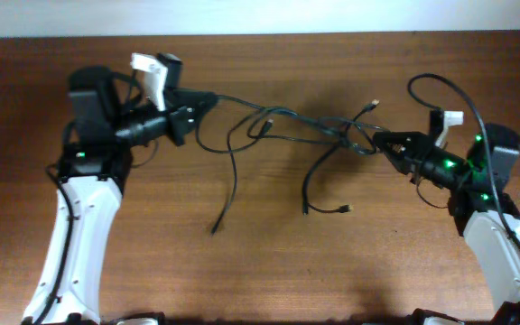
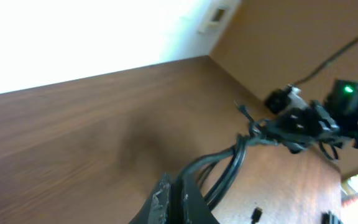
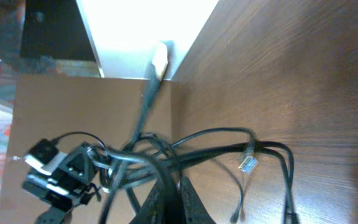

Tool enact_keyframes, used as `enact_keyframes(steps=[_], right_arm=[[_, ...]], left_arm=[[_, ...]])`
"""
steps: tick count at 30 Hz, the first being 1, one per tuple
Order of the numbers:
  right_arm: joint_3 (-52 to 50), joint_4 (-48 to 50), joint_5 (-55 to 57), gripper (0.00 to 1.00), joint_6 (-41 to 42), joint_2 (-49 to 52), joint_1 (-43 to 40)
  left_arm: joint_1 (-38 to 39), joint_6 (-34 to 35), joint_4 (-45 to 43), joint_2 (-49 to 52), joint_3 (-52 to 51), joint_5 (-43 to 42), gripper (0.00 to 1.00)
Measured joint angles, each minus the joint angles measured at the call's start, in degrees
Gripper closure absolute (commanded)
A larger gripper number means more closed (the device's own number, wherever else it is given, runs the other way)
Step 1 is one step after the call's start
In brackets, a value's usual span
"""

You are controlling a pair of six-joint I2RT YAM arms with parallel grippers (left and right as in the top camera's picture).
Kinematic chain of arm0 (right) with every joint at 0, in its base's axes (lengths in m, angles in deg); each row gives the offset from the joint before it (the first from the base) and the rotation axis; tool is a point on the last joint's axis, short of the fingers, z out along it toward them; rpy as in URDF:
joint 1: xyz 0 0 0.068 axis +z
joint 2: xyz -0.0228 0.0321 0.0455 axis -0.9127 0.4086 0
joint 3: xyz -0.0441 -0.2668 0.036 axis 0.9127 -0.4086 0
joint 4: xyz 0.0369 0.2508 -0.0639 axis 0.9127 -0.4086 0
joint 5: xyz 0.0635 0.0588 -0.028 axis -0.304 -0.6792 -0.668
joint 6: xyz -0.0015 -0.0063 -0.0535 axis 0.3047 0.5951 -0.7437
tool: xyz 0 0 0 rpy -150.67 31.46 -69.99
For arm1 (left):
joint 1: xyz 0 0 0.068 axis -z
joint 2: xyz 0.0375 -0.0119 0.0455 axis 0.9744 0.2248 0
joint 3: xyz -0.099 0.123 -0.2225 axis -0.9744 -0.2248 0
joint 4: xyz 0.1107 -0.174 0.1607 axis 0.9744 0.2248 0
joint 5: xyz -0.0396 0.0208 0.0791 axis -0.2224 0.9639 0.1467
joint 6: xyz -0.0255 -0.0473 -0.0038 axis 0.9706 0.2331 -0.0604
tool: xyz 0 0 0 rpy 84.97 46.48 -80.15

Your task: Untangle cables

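thin black plug-tipped cables (image 1: pixel 273 116) run left-right along the far side of the brown wooden surface (image 1: pixel 242 271), strung between the arms; left gripper (image 1: pixel 197 104) clamped on the bundle, right gripper (image 1: pixel 379 142) clamped beside the knot (image 1: pixel 348 135), so the knot's nearer the right arm.

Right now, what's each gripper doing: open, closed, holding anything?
The left gripper is closed, holding the cables.
The right gripper is closed too, holding the cables at the tangle's other side.
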State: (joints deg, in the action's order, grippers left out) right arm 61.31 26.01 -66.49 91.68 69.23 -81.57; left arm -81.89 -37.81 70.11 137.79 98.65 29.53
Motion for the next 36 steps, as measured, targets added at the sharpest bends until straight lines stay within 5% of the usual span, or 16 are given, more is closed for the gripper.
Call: enact_keyframes(steps=[6,12,15,16,19,22,36], right_arm=[[0.0,-0.6,3.4,0.96,0.0,0.1,-8.5],[0.0,-0.6,3.6,0.96,0.0,0.1,-8.4],[0.0,-0.6,2.9,0.78,-0.2,0.1,-8.4],[0.0,-0.6,2.5,0.59,-0.2,0.1,-8.4],[0.0,-0.8,0.4,0.25,-0.9,0.1,-8.4],[0.0,-0.7,-1.2,0.14,-1.9,0.1,-8.4],[0.0,-0.7,-2.8,0.13,-2.9,0.1,-8.4]], left_arm=[[-13.7,0.2,0.0,-0.2,0.1,6.3,1.0],[-15.8,1.0,0.0,-0.3,0.1,6.4,1.0],[-15.9,1.3,0.0,-0.3,0.1,3.6,1.0],[-15.9,1.3,0.0,-0.3,0.1,2.4,1.0],[-14.9,1.3,0.0,-0.3,0.1,-1.5,1.0],[-12.3,1.3,0.0,-0.3,0.1,-4.1,1.0],[20.1,2.1,-10.6,-0.3,0.1,-12.5,1.0]])
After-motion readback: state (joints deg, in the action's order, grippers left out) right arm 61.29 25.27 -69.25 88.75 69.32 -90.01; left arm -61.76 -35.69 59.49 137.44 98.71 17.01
